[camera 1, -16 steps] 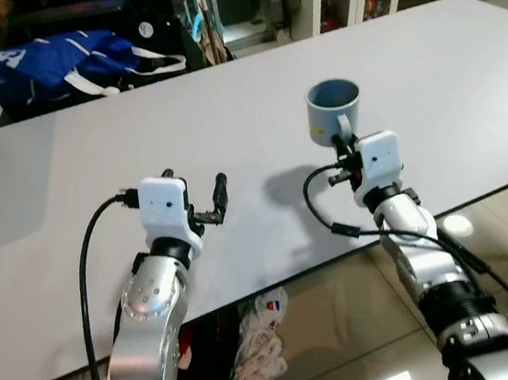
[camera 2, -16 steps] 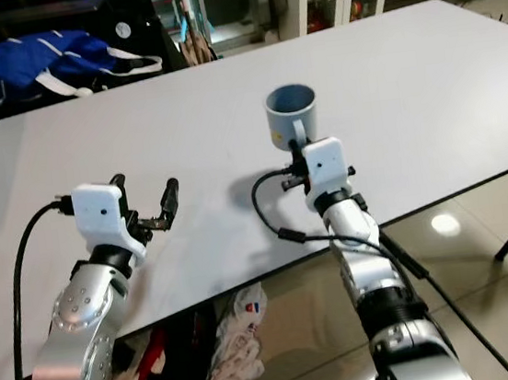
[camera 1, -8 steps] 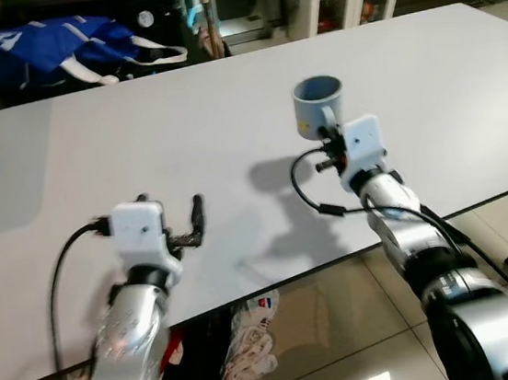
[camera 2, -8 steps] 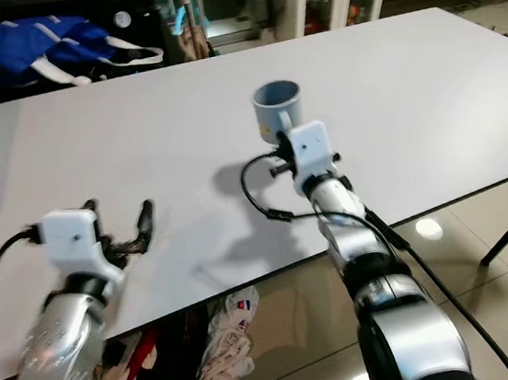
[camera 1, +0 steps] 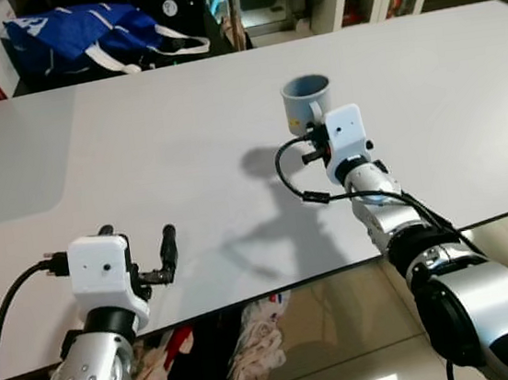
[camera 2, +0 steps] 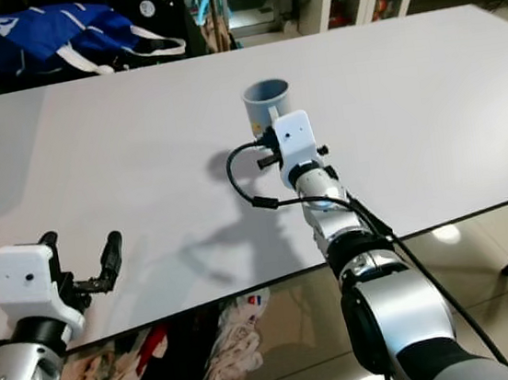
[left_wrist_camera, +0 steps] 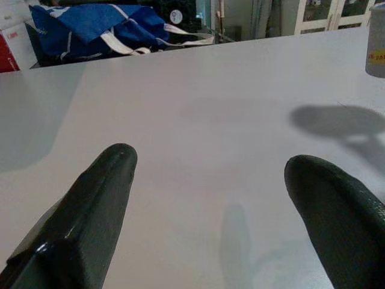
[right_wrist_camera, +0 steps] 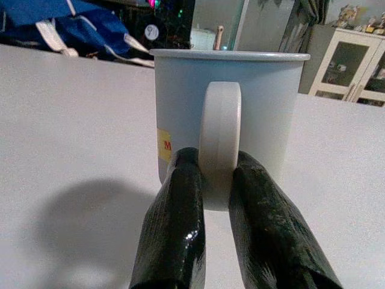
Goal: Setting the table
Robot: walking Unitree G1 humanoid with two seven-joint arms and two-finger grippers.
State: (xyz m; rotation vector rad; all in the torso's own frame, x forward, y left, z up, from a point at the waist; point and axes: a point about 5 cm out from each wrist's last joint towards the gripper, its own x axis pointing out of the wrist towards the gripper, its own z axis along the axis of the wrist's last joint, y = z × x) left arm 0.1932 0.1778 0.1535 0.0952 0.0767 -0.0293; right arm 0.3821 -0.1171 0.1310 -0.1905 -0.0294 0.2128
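Blue-grey mug point(camera 1: 305, 102) with a yellow sticker was held upright just above mid-table, well back from the near edge of the white table point(camera 1: 183, 143). Right gripper point(right_wrist_camera: 218, 186) was clamped on its handle point(right_wrist_camera: 219, 138), one finger each side. Left gripper point(camera 1: 138, 255) hovered spread wide near the near edge, bare tabletop all around it.

The pale blue mug point(right_wrist_camera: 227, 102) was held upright just above the table, a small yellow label on its side. Its handle sat pinched between the right gripper point(right_wrist_camera: 219, 174) fingers.
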